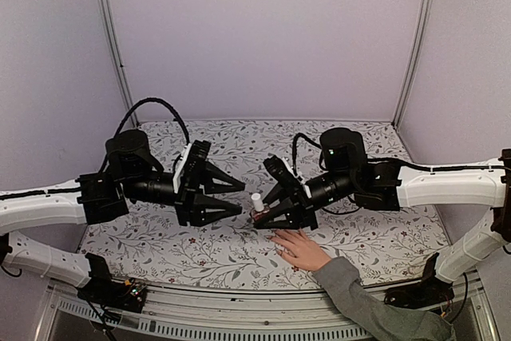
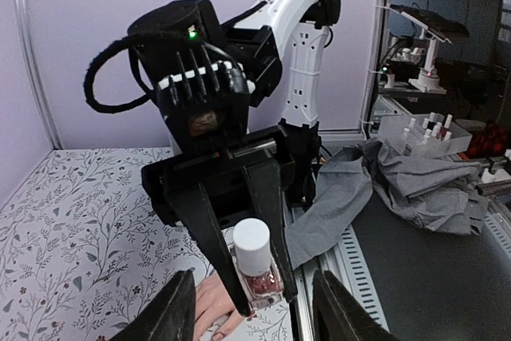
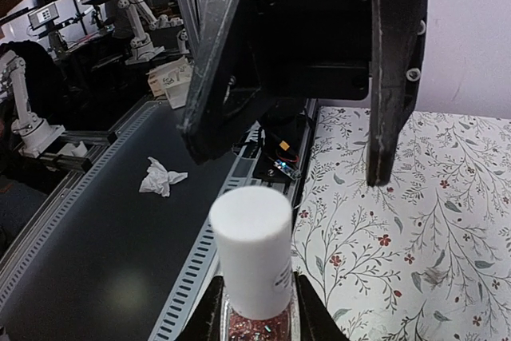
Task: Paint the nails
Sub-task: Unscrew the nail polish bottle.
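We cannot make out the nails. They are too small, and the left wrist view hides part of the hand behind the right claw. The hand lies flat on the floral-print desk, at 5 o'clock of the bottle. The right claw is clamped on the bottle's glass base, which holds red glitter under a smooth white cylindrical cap. At 9 o'clock the left claw has its black jaws apart, holding nothing. The grey sleeve is cut off at the bottom edge.
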You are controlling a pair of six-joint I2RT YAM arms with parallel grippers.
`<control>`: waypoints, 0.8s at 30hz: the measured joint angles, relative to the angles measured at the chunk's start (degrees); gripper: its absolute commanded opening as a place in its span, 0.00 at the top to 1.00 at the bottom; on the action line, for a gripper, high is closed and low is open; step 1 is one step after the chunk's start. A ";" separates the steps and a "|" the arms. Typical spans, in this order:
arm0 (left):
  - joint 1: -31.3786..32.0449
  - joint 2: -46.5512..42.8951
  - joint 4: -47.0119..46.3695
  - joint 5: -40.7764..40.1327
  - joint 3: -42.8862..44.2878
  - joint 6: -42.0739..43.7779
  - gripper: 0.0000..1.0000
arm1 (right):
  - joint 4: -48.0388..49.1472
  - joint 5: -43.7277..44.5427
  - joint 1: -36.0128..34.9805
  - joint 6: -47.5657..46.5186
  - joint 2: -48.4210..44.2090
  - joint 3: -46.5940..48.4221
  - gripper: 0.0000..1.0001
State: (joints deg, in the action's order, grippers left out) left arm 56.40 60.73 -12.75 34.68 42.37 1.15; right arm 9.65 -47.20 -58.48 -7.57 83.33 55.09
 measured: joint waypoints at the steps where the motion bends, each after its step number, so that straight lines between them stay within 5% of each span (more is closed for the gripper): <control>1: 0.22 0.52 -0.26 1.05 0.13 0.26 0.51 | -0.31 -1.33 -0.02 -0.28 0.00 0.09 1.00; 24: 3.72 8.20 -0.55 9.40 5.14 4.70 0.78 | -5.70 -10.19 -1.16 -4.09 1.92 2.64 1.00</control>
State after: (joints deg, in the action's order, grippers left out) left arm 60.12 68.93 -13.30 44.07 47.51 5.85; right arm 3.95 -57.39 -59.64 -11.66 85.25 57.74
